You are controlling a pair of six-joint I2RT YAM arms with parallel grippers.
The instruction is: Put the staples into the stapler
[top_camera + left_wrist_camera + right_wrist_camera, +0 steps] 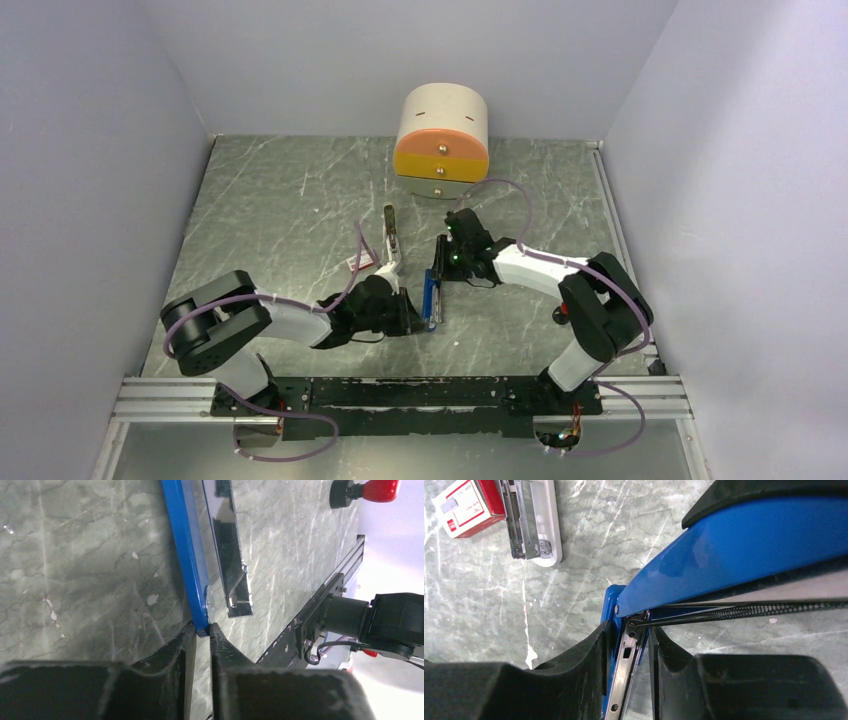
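Near the middle of the marbled table (280, 200) we see the blue stapler (430, 298) lying roughly along the 12-to-6 line, with a gripper at each end. At its 6 o'clock end the left gripper (201, 630) has its fingers (185, 645) drawn almost together, pinching the tip of the blue bar. Just beside that bar a chrome magazine (227, 545) runs away from the same joint. At the 12 o'clock end the right gripper (630, 630) is closed to a narrow gap around the hinge. One finger (594, 650) presses the blue side wall, and a thin metal rail (623, 670) sits between the two. From that hinge the blue cover (744, 550) swings up and away toward 2 o'clock, baring a long coiled spring (744, 611), so the stapler stands wide open. We cannot pick out the staples in any view. At about 10 o'clock from the blue stapler lies a white stapler (390, 240), also opened. A small red-and-white box (360, 263) sits just beside it at its 8 o'clock. Well apart at 12 o'clock, against the back wall, stands a round drawer unit (442, 135).
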